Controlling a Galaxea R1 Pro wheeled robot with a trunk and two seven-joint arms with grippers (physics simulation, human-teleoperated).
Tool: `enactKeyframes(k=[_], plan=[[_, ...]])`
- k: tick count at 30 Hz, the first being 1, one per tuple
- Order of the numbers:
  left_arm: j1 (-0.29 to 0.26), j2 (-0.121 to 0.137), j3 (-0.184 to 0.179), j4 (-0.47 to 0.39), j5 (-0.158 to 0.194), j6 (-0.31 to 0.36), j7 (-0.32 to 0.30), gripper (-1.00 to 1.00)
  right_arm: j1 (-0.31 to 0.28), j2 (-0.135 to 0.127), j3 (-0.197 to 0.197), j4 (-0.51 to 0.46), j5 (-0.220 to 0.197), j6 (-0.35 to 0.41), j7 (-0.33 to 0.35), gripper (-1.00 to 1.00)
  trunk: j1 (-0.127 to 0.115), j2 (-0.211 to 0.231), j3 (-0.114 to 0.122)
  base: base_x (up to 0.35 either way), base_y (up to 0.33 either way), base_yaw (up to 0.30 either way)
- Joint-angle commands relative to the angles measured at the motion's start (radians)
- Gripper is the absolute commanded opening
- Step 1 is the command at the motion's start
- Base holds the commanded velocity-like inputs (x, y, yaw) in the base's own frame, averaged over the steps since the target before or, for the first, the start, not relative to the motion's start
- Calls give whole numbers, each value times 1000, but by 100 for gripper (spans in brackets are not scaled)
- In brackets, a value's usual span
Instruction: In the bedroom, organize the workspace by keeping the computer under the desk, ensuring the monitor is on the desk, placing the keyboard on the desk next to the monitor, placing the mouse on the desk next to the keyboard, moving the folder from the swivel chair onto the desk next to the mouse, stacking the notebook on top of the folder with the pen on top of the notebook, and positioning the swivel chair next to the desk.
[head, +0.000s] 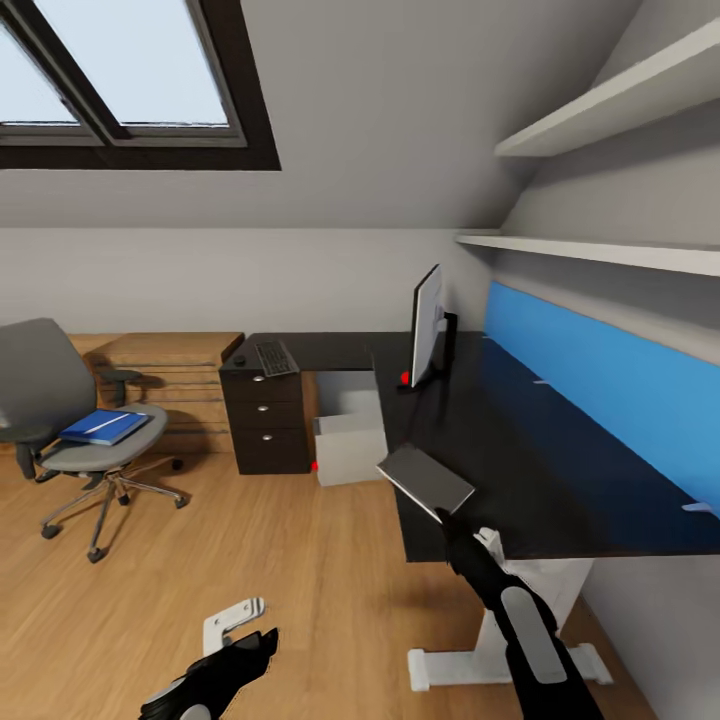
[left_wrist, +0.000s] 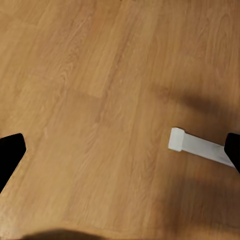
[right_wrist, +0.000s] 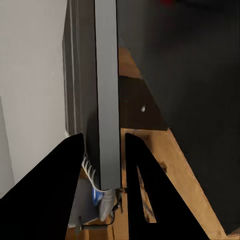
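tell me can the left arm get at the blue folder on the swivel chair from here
Probably not yet. The left gripper hangs low and open over bare floor, while the folder lies on the swivel chair well across the room.

black arms with grey panels, black gripper (head: 441, 513) fingers.

Your notebook (head: 427, 480), grey & flat, is held tilted in my right gripper over the black desk (head: 520, 450) front edge. Monitor (head: 426, 325) upright on desk, keyboard (head: 275, 358) w/ mouse (head: 240, 360) at far end. Blue folder (head: 103, 426) on swivel chair (head: 85, 420); computer (head: 350, 428) under desk.
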Motion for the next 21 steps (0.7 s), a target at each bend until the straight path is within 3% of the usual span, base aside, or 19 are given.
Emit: enactKeyframes(k=[1,4,21], plan=[[0,2,-1,-1,11,-1,10,100,0,5,-5,-4,-6,2,-1,-100,0,-1,-1,0,314,0],[0,6,5,-1,11,-1,8,100,0,15,-7,-4,-8,-18,-3,-100,0,-1,-1,12,317,0],[0,7,12,13,12,2,6,100,3,13,-11,-1,-10,-25,4,-100,0,-1,-1,104,322,0]])
